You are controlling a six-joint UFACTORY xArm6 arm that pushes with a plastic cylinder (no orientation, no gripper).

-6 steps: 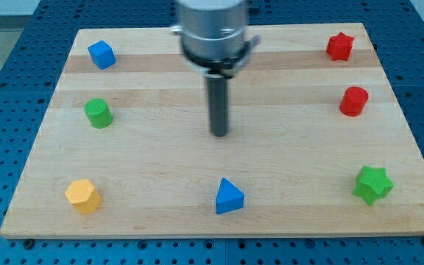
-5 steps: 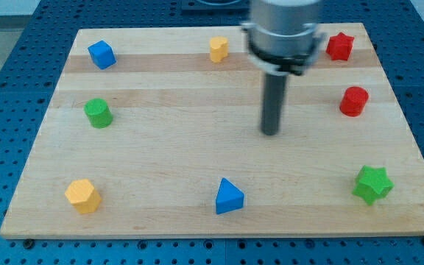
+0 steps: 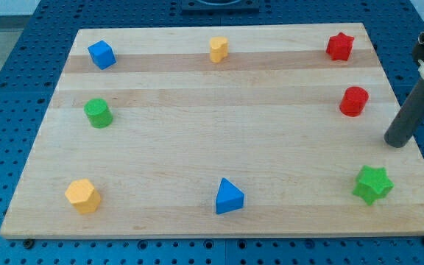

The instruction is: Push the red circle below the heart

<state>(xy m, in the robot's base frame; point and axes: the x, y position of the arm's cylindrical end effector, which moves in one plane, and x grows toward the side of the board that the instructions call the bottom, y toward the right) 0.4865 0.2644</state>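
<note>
The red circle [image 3: 353, 101] is a short red cylinder near the board's right edge, in the upper half. The yellow heart [image 3: 218, 49] sits at the top middle of the board. My tip [image 3: 396, 143] is at the far right edge, to the right of and a little below the red circle, apart from it. The rod rises toward the view's right top corner.
A red star [image 3: 339, 46] is at top right, a green star [image 3: 372, 184] at bottom right, a blue triangle [image 3: 229, 196] at bottom middle. A yellow hexagon [image 3: 82, 196] is at bottom left, a green cylinder [image 3: 98, 112] at left, a blue cube [image 3: 101, 54] at top left.
My tip has swept from the board's middle to the right edge, past the red circle. The heart, hidden by the arm at first, now shows. No block has moved.
</note>
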